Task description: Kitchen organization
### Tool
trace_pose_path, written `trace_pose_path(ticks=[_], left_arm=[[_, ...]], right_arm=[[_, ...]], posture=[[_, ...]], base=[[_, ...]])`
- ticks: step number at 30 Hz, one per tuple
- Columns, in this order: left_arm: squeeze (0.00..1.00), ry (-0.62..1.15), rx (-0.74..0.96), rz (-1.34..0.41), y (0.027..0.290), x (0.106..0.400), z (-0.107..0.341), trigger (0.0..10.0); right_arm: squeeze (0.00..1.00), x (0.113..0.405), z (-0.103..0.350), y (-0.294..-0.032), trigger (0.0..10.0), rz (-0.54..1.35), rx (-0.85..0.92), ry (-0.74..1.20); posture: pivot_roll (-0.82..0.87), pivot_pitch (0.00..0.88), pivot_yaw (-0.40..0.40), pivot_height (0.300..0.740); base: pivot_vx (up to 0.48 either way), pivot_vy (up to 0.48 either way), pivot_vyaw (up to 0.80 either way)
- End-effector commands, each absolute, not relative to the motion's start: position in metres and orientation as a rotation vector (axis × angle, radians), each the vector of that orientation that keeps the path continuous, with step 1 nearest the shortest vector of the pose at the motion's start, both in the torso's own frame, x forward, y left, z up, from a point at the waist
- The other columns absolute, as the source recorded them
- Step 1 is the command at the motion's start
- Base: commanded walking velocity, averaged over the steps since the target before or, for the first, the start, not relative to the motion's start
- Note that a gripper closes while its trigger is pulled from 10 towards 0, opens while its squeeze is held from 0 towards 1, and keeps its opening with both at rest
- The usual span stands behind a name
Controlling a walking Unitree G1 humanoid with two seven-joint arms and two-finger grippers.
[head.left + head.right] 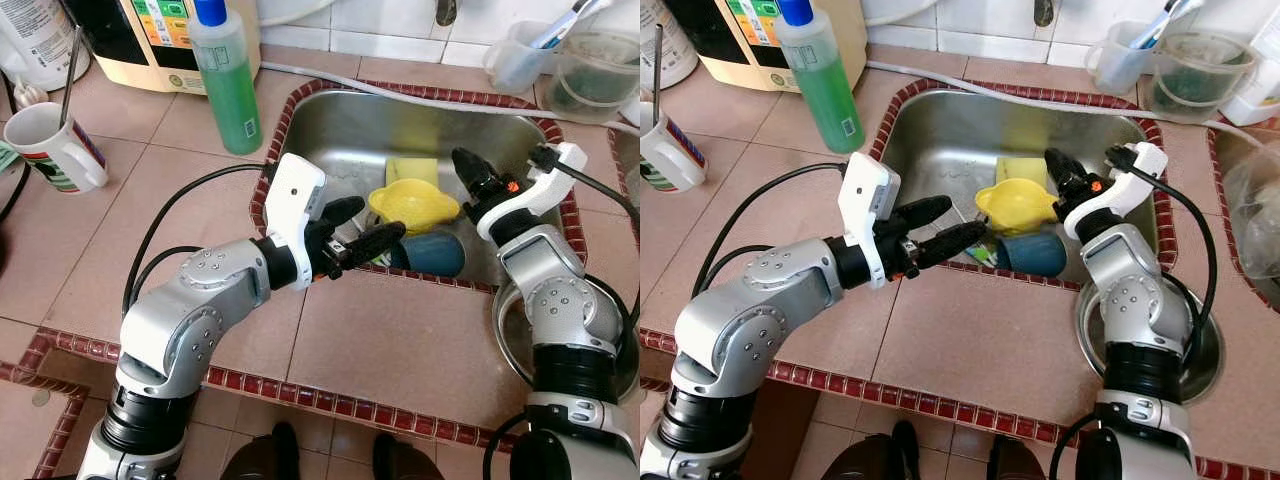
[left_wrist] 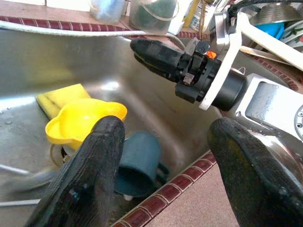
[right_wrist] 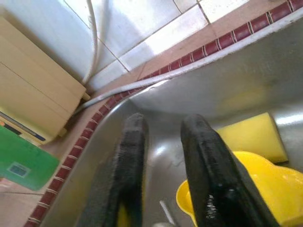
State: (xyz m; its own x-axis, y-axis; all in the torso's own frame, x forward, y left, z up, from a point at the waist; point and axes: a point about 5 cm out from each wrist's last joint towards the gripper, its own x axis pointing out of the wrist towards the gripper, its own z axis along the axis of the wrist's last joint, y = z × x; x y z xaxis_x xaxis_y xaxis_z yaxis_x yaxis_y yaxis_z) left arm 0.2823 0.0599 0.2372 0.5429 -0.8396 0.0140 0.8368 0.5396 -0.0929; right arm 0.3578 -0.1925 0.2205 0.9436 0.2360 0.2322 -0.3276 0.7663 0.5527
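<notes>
**Both grippers over the sink, nothing grabbed yet**

Jaws first: the left gripper has its two black fingers spread wide and empty, hovering at the near edge of the stainless steel sink. The right gripper has its fingers nearly together, a narrow gap, holding nothing, poised over the basin just beside the yellow plastic bowl-shaped funnel thing.

That yellow piece sits in the basin in front of a flat yellow sponge, with a dark teal cup lying on its side right below it by the near wall.

My guess is the next step is fishing one out. I'd open the right fingers before dropping, straddle the yellow rim, and keep the left arm back so they don't bump.

Further out: green dish soap bottle and a striped white mug on the tiled counter.
</notes>
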Motion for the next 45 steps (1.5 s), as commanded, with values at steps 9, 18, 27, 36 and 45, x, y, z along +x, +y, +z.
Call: trace_pose_path(ticks=[9, 18, 27, 36, 45], left_arm=[[0.0, 0.0, -0.065, -0.988, 0.062, 0.282, 0.243, 10.0], [0.0, -0.059, -0.037, -0.845, 0.078, 0.3, 0.239, 10.0], [0.0, -0.127, 0.06, -0.672, 0.096, 0.318, 0.225, 10.0], [0.0, -0.127, -0.047, -0.64, 0.106, 0.325, 0.219, 10.0], [0.0, -0.178, -0.053, -0.605, 0.109, 0.331, 0.21, 10.0]], right_arm=[[1.0, 0.359, 0.229, -0.193, 10.0, 0.33, 0.632, -0.194], [1.0, 0.359, 0.234, -0.194, 10.0, 0.31, 0.561, -0.264], [1.0, 0.351, 0.242, -0.186, 10.0, 0.294, 0.369, -0.359], [1.0, 0.338, 0.241, -0.176, 10.0, 0.255, 0.233, -0.412], [1.0, 0.323, 0.22, -0.184, 10.0, 0.118, 0.155, -0.431]], posture=[[-0.04, 0.275, 0.036, 0.74], [-0.04, 0.232, 0.033, 0.74], [-0.04, 0.172, 0.032, 0.74], [-0.06, 0.098, 0.026, 0.74], [-0.09, 0.02, 0.03, 0.74]], base=[[0.0, 0.0, 0.0], [0.0, 0.0, 0.0], [0.0, 0.0, 0.0], [0.0, 0.0, 0.0], [0.0, 0.0, 0.0]])
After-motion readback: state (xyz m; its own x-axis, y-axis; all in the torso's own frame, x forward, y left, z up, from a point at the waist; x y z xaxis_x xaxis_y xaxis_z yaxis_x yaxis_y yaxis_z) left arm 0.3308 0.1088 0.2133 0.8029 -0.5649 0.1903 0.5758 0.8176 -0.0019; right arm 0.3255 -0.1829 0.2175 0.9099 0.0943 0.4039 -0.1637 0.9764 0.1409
